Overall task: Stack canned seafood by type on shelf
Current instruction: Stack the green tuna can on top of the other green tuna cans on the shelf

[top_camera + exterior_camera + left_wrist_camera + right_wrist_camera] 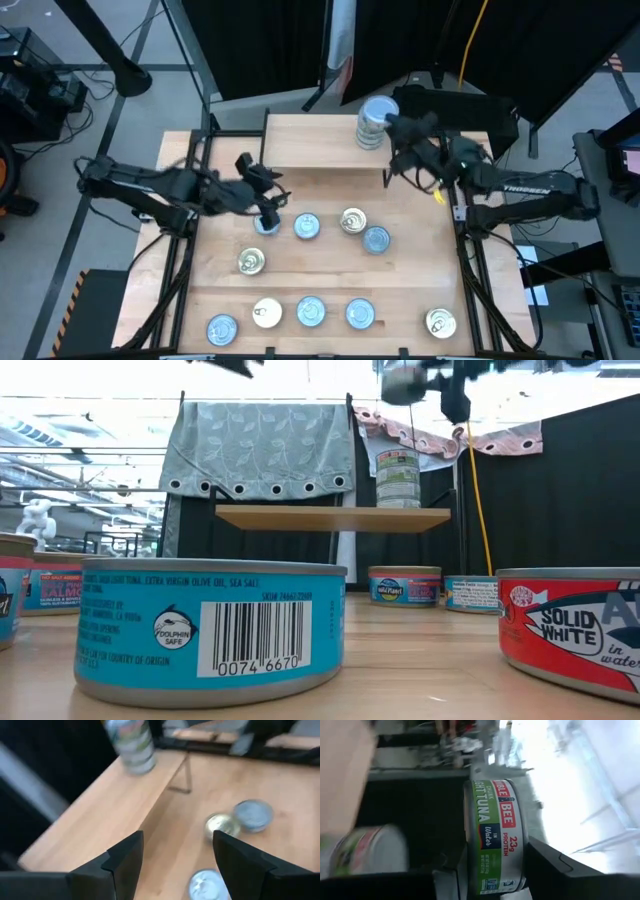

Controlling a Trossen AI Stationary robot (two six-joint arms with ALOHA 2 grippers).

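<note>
The wooden table [420, 260] carries the shelf [310, 145] at its far edge, a stack of tins [372, 125] on the shelf's right end. Loose tins [310, 312] dot the table. The right gripper [400, 135], near the stack, pinches a green-sided tuna tin [495, 837]. The left gripper [268, 205] hangs spread, seemingly empty, over a blue-lidded tin [267, 224].

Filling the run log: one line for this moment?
right gripper: holds green tin by shelf stack | left gripper: open, empty
</note>
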